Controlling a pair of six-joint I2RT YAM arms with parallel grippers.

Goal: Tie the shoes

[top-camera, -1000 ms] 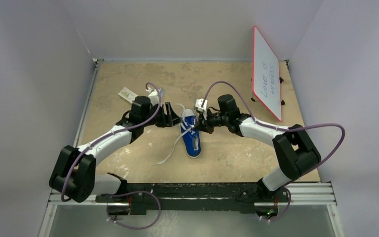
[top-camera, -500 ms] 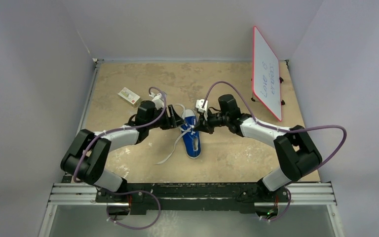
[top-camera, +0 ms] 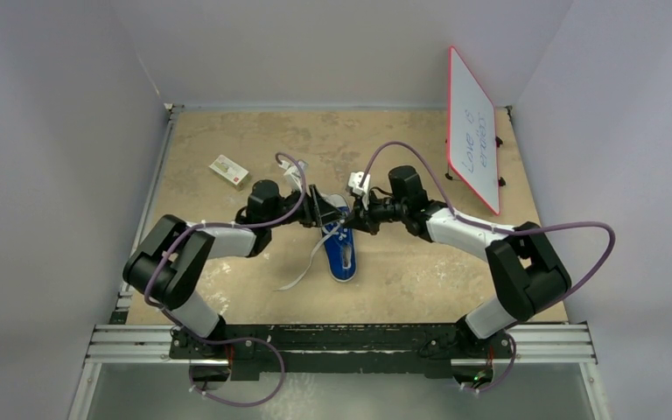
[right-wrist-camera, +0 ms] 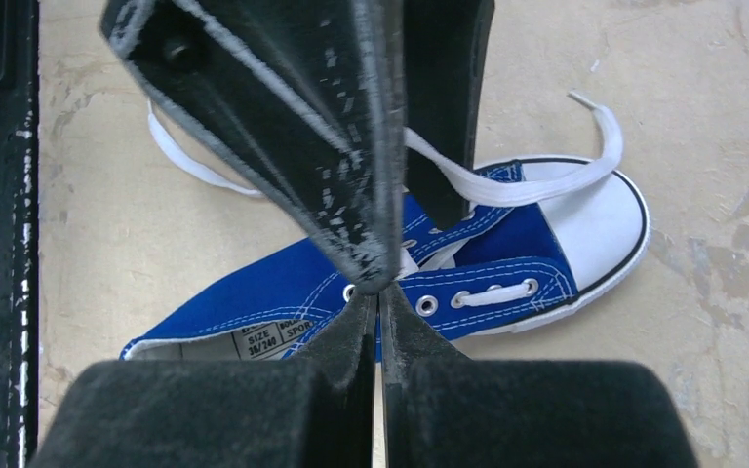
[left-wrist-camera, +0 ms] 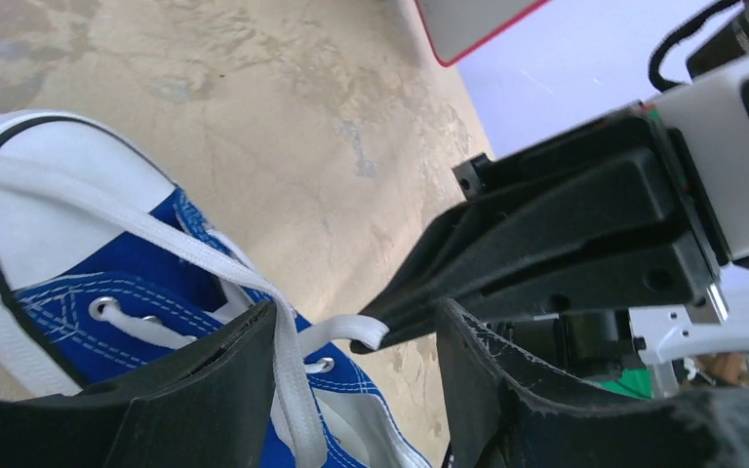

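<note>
From my remote station I see both arms meeting over the blue sneaker [top-camera: 343,249]. It sits near the middle of the sandy table [top-camera: 420,280], opening up, with its white toe cap toward the far wall and its heel toward the arm bases. The right gripper [right-wrist-camera: 380,297] has its fingers pressed together on a bend of white lace [left-wrist-camera: 351,330], pinched just above the eyelets. The left gripper [top-camera: 322,213], tip to tip with it, has its fingers apart and grips nothing. A strand of lace runs up from the toe cap into the gap between those fingers, close along one of them. One lace end [right-wrist-camera: 600,122] crosses the toe cap and its tip rests on the table just past the toe. Another length [top-camera: 297,276] trails over the table from the shoe's left side toward the near edge. A small white-and-red box [top-camera: 228,170] lies well apart at far left. A red-edged whiteboard [top-camera: 472,131] leans at the right wall, its handwriting too small for me to read.
</note>
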